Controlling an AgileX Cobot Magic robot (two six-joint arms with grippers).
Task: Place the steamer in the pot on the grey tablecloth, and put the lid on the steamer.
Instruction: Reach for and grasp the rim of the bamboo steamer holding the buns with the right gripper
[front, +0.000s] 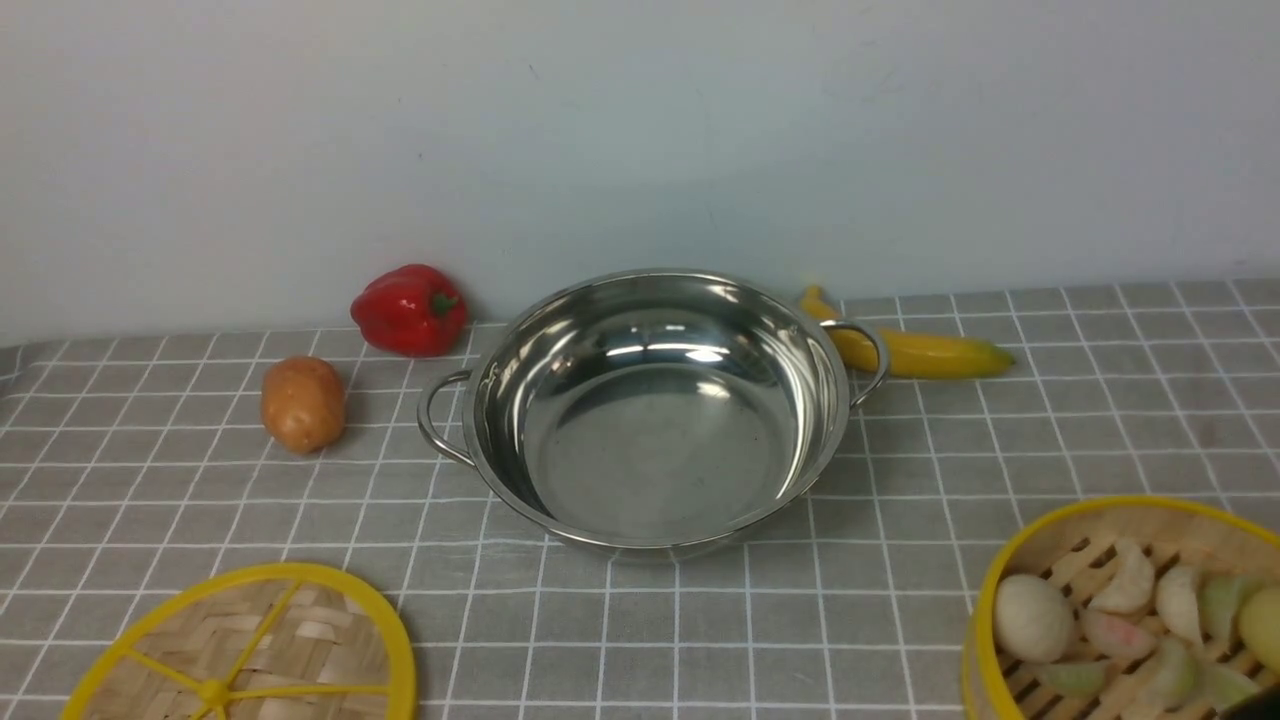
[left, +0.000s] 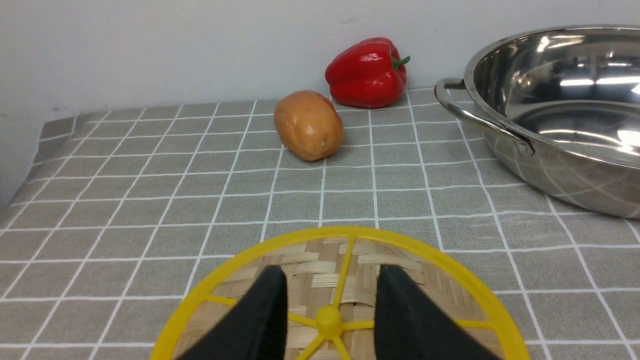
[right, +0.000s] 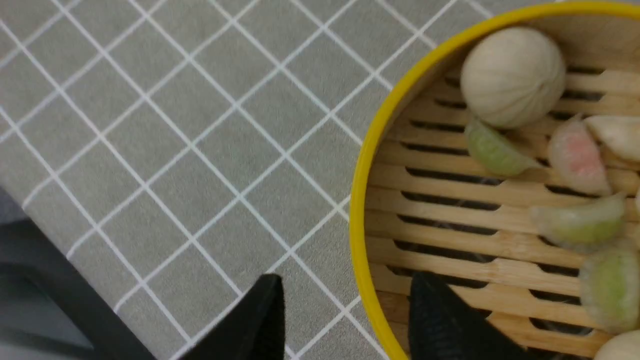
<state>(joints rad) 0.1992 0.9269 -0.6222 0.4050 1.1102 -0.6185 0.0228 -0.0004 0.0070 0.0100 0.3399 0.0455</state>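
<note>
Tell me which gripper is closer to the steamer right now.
Right. The right gripper is in the air near the yellow rim of the steamer, no finger inside. The left gripper is over the lid, far to the steamer's left.

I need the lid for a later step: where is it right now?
In the front view the lid lies flat on the tablecloth at the near left, nearer than the potato and left of the pot.

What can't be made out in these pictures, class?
Steamer: front view, cut off by right and bottom edges.
Lid: front view, cut off by the bottom edge.
Banana: front view, partly behind the pot.
Right gripper: right wrist view, cut off by the bottom edge.
</note>
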